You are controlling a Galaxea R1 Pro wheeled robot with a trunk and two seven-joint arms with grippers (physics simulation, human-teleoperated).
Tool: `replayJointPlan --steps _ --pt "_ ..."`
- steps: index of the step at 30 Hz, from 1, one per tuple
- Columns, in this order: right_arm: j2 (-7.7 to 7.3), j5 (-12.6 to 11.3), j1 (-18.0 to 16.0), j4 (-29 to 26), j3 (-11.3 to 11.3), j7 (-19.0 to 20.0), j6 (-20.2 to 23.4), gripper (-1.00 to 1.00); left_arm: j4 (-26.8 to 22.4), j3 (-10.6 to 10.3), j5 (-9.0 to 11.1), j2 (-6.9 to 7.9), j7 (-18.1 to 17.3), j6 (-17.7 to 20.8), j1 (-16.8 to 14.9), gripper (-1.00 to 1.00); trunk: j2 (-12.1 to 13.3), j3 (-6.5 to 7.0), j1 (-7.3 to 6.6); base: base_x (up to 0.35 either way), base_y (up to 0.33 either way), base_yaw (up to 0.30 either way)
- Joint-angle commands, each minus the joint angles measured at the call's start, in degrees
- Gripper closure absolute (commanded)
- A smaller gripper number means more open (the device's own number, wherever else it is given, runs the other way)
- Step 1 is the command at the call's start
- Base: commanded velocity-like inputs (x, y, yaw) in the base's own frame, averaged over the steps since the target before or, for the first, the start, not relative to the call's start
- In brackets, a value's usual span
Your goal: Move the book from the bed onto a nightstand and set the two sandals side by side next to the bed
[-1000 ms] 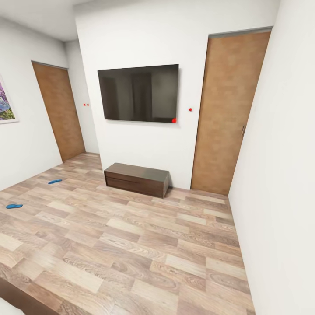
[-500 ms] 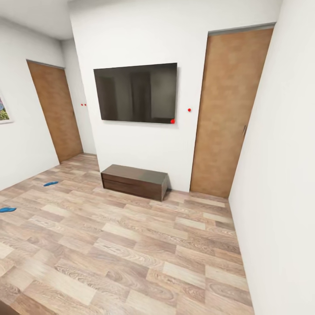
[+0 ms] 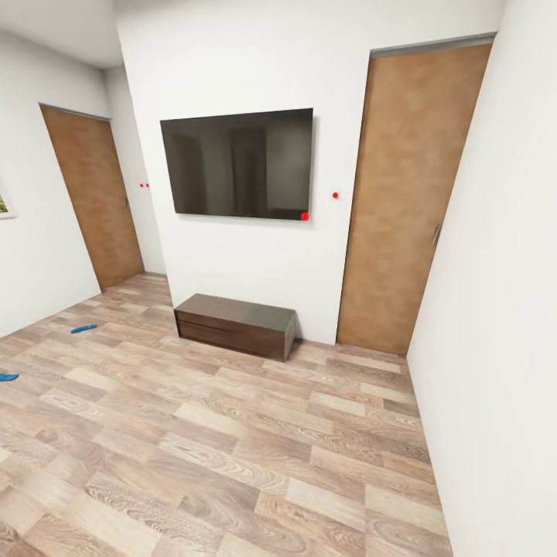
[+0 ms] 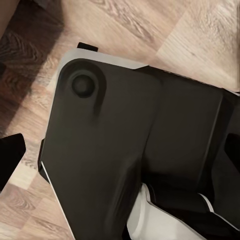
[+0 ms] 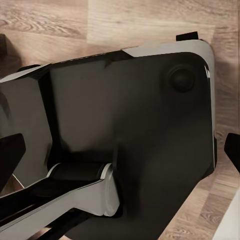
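Two bright blue sandals lie apart on the wood-plank floor at the left of the head view: one sandal (image 3: 83,328) farther back, the other sandal (image 3: 6,377) cut by the picture's edge. The book, the bed and the nightstand are out of view. In the left wrist view, my left gripper (image 4: 120,160) hangs over my own dark base with one black fingertip (image 4: 10,160) at the frame's edge. My right gripper (image 5: 120,160) has its fingertips (image 5: 10,160) wide apart. Both are empty.
A long low dark dresser (image 3: 234,325) stands against the white wall under a black TV (image 3: 236,164). One brown door (image 3: 398,201) is at the right, another door (image 3: 89,201) at the far left. A white wall (image 3: 495,309) runs close along the right.
The camera has moved, shifting the whole picture. The dark bed frame corner at the lower left has slid out of view, and the sandals sit nearer the left edge.
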Motion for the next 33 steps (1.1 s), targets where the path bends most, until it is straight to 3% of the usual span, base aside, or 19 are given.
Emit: replayJointPlan --steps 1,33 --pt "-0.04 0.5 -0.1 0.1 -0.5 0.1 0.1 -1.0 0.1 -0.5 0.6 0.0 -0.2 -0.2 0.0 -1.0 -0.1 -0.05 0.05 0.212 -0.033 0.0" --pt "-0.04 0.5 -0.1 0.1 -0.5 0.1 0.1 -1.0 0.0 -0.5 0.6 -0.05 -0.2 -0.2 0.0 -1.0 -0.1 -0.05 0.05 0.212 -0.047 0.0"
